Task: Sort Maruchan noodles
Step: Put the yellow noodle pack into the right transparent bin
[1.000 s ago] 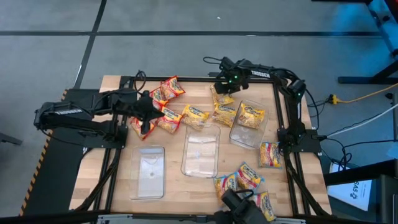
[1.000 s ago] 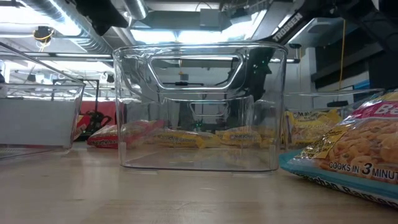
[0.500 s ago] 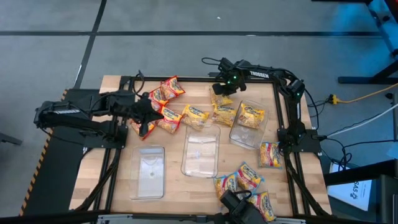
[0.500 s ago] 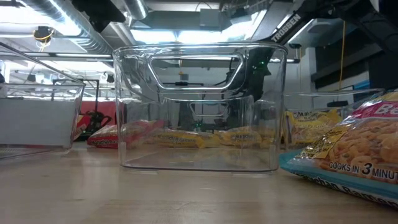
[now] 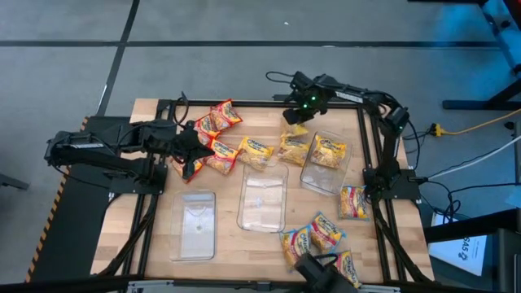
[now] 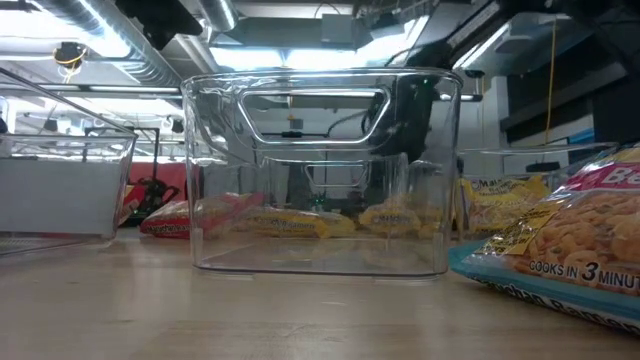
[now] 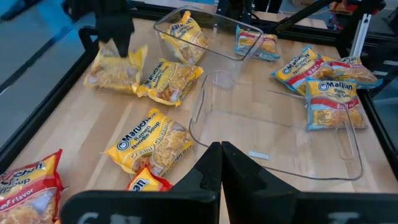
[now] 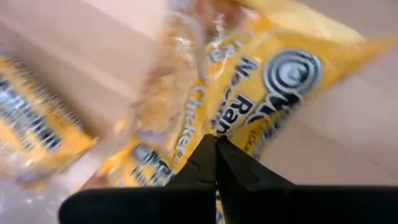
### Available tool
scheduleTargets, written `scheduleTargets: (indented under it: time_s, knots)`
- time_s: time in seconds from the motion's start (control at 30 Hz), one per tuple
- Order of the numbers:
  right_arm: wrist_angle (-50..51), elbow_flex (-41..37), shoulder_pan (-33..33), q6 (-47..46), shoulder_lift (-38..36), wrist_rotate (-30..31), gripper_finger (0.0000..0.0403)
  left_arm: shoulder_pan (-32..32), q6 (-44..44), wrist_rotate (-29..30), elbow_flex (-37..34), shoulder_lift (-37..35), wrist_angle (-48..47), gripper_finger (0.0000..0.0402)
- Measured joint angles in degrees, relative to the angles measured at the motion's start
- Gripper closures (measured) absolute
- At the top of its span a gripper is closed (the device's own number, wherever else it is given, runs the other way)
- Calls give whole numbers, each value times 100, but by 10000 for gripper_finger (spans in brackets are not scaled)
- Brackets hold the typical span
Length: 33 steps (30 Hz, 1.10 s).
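1 yellow packet [image 5: 329, 151] in the right tray [image 5: 311, 177]; right gripper [image 5: 295, 124] clamped on another yellow packet [image 5: 293, 130], left gripper [image 5: 189, 155] closed

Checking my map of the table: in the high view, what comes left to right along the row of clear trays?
Empty left tray → empty middle tray → right tray holding a yellow noodle packet.

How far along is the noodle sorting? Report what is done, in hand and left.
Done: one sorted packet, yellow, lies in the right tray; the middle tray and left tray look empty. In hand: the right claw is shut on a gripped packet, yellow, at the far side. The left claw is shut by the red packets. Left: the many loose packets.
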<state>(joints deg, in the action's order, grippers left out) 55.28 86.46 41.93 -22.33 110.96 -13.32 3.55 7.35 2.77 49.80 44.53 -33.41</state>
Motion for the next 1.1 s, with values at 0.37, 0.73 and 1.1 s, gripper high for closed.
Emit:
scheduleTargets:
  time_s: [0.37,0.73,1.1]
  knots:
    - [191,0,-278,33,-1492,282,402,0,-2,122,0,2,-2,401]
    - [1522,11,-1253,-360,-2815,884,403,0,-2,122,0,1,-2,401]
    - [3163,15,-2461,-1163,-3106,1226,403,0,-4,122,0,0,-2,401]
